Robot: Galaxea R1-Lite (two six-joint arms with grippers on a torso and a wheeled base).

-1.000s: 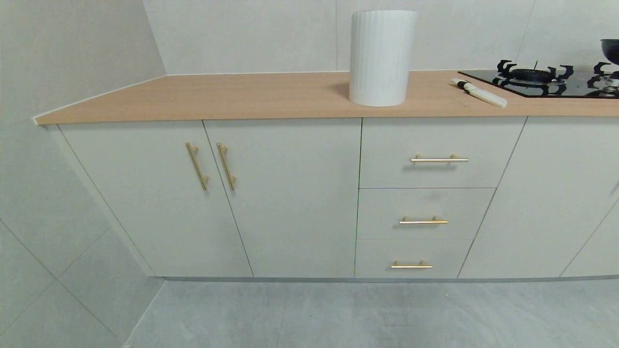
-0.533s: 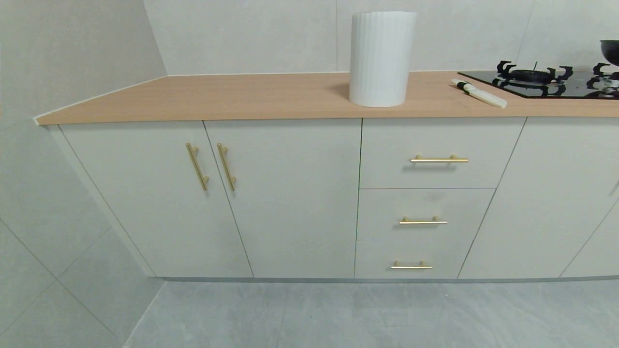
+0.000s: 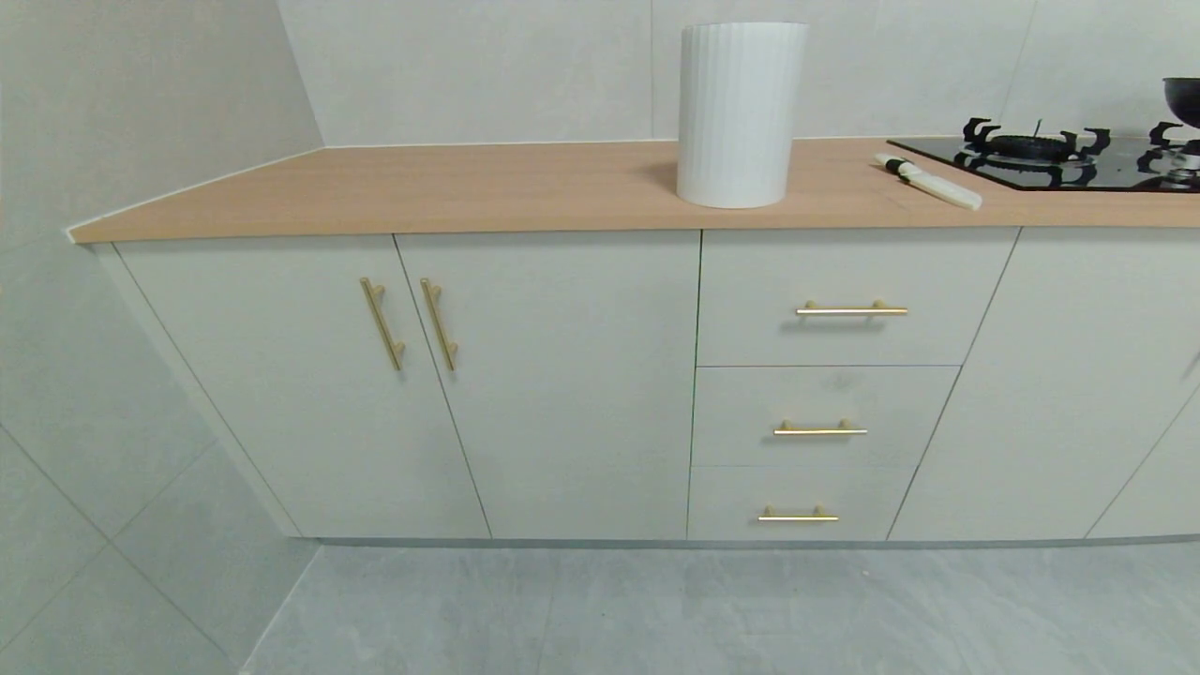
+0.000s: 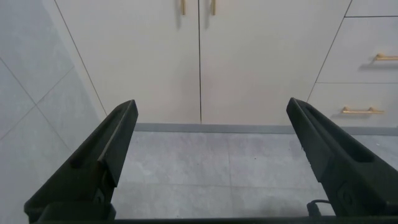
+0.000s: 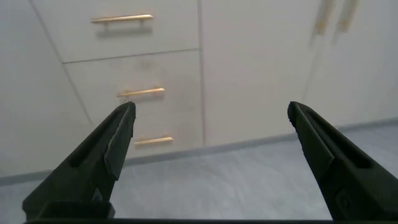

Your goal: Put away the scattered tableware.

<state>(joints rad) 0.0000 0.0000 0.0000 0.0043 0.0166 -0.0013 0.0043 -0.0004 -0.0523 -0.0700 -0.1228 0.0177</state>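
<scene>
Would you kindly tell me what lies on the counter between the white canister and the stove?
In the head view, a knife lies flat on the counter between the canister and the stove, closer to the stove.

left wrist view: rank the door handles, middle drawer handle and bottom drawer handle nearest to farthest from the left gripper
1. door handles: straight ahead of the left gripper, higher up.
2. middle drawer handle and bottom drawer handle: both well off to its right, one above the other; too close to call.
</scene>
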